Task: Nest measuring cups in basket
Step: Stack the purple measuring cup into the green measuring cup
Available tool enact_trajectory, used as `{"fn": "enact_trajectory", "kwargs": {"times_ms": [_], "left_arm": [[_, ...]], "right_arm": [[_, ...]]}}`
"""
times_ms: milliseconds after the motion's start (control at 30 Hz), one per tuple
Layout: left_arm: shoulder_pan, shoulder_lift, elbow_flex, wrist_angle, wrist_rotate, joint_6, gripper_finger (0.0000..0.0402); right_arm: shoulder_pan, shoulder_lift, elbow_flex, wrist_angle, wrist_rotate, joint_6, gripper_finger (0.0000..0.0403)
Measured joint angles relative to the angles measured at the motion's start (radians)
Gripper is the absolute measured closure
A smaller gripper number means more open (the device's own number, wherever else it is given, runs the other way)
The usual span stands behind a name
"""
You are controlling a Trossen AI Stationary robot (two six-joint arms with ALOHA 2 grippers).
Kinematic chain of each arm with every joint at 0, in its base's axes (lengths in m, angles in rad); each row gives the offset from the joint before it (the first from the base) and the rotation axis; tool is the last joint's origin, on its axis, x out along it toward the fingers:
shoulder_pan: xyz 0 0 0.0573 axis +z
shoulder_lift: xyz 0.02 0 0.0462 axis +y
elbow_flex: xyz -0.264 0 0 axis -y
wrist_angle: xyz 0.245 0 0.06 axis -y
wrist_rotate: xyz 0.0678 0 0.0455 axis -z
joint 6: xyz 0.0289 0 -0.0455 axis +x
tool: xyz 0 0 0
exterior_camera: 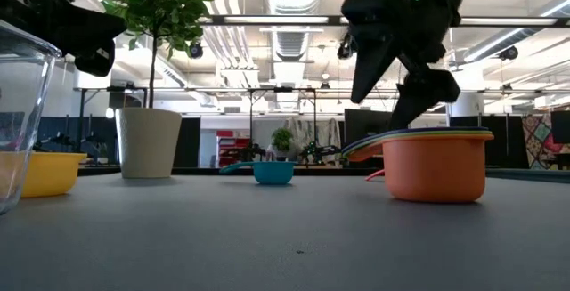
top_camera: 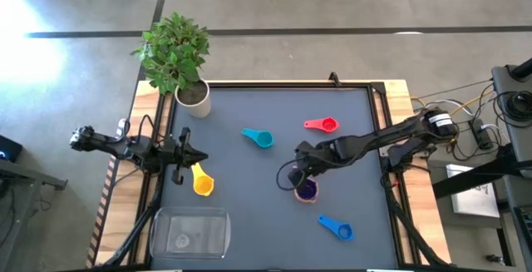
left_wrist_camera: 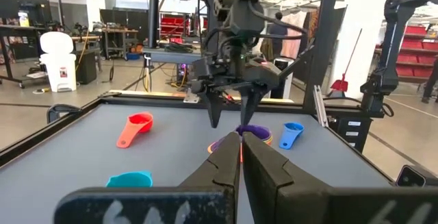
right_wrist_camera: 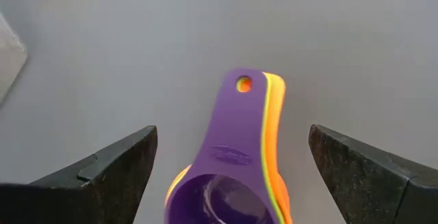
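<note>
Your right gripper (top_camera: 293,175) hangs just above a nested stack of measuring cups (top_camera: 307,190) near the middle of the dark table (top_camera: 249,97), its two fingers (right_wrist_camera: 102,169) spread wide on either side of the stack and gripping nothing. The purple cup (right_wrist_camera: 229,162) sits on top, inside an orange cup (exterior_camera: 436,166), with thin green and yellow edges showing between them. Your left gripper (top_camera: 195,157) waits at the table's left side with its fingers pressed together and empty, just beside the loose yellow cup (top_camera: 202,181). The teal cup (top_camera: 259,137), red-pink cup (top_camera: 322,124) and blue cup (top_camera: 337,228) lie apart on the table. The clear basket (top_camera: 158,222) sits at the near left corner, below the yellow cup. A potted plant (top_camera: 179,56) stands at the far left corner.
</note>
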Motion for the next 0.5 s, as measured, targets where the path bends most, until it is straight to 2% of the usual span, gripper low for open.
{"fn": "enact_trajectory", "kwargs": {"times_ms": [233, 500], "left_arm": [[0.0, 0.0, 0.0, 0.0, 0.0, 0.0, 0.0402], [0.0, 0.0, 0.0, 0.0, 0.0, 0.0, 0.0402]], "right_arm": [[-0.026, 0.012, -0.012, -0.024, -0.007, -0.007, 0.0034], [-0.029, 0.101, 0.053, -0.035, -0.085, -0.051, 0.0034]]}}
